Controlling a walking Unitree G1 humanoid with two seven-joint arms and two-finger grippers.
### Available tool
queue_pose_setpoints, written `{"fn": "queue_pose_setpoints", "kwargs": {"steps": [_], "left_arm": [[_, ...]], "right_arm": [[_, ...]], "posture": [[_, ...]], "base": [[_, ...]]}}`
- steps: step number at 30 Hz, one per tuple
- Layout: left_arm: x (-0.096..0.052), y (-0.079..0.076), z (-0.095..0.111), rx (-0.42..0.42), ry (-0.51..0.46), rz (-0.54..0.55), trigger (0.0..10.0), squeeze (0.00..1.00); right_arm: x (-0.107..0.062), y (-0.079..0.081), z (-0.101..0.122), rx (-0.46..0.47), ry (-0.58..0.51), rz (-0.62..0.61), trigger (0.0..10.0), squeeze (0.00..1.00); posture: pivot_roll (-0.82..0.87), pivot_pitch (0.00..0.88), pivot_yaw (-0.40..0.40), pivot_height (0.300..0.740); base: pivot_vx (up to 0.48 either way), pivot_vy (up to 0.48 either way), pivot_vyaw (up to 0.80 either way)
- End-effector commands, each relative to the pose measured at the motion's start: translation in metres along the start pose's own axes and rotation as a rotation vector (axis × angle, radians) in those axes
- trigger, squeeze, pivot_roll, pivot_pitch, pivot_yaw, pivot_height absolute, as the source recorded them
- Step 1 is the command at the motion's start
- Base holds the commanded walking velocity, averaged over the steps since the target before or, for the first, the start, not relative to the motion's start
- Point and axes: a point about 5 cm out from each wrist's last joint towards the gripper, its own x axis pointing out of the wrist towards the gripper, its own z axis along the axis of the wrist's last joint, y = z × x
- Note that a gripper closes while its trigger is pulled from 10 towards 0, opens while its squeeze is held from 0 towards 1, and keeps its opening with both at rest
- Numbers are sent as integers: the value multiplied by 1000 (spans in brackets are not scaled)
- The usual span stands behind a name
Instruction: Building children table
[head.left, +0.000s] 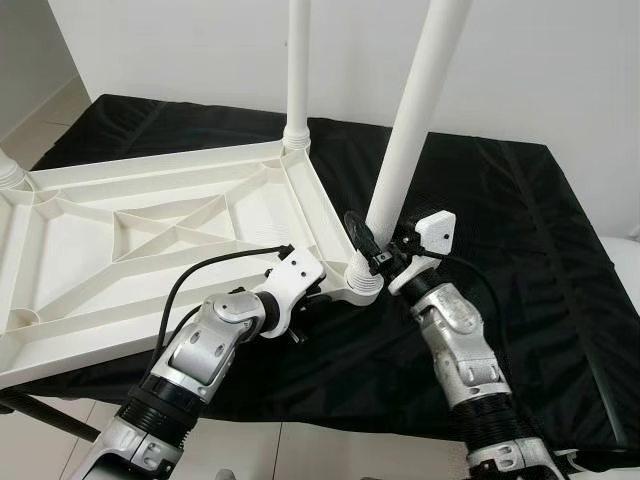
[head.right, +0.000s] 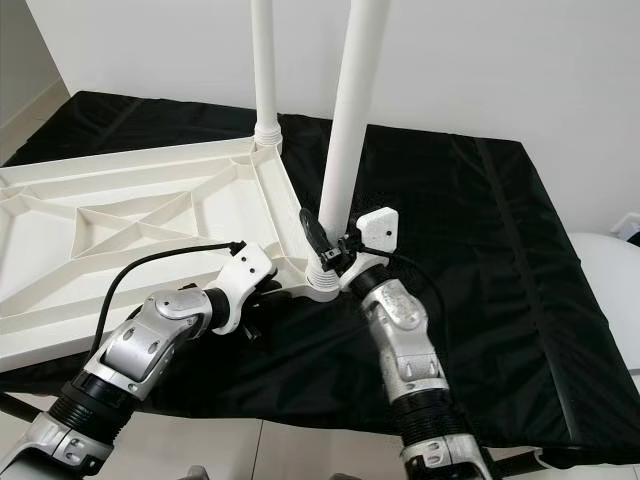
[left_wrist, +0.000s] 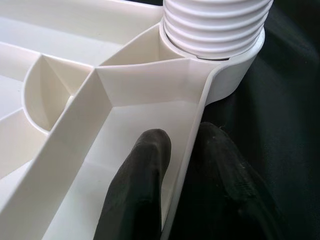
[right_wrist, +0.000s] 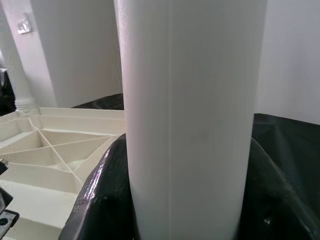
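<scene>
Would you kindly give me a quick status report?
Right gripper shut on near leg. Left gripper pinching tabletop rim. Nothing in the way.

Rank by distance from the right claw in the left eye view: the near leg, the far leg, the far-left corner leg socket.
1. Near leg: inside the right claw, gripped just above its socket.
2. Far leg: upright at the tabletop's back corner.
3. Far-left corner leg socket: at the picture's left edge.

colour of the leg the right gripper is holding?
White, plain. The leg shows best in the right wrist view, clamped by the right gripper.
</scene>
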Motion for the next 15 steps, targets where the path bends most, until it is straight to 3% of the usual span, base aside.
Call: {"fn": "queue_pose_setpoints", "kwargs": {"steps": [1, 10, 15], "left_arm": [[1, -9, -1, 2, 7, -66, 10000, 0], [1, -10, 0, -3, 0, -63, 10000, 0], [0, -10, 0, -2, 0, -62, 10000, 0]], "right_arm": [[-17, -13, -24, 14, 136, -30, 10000, 0], [-28, -17, -29, -20, 171, 70, 10000, 0], [-39, -17, -36, 24, 179, 83, 10000, 0]], "posture": [[46, 34, -46, 740], [48, 39, -48, 740], [51, 39, -46, 740]], "base": [[0, 0, 0], [0, 0, 0], [0, 0, 0]]}}
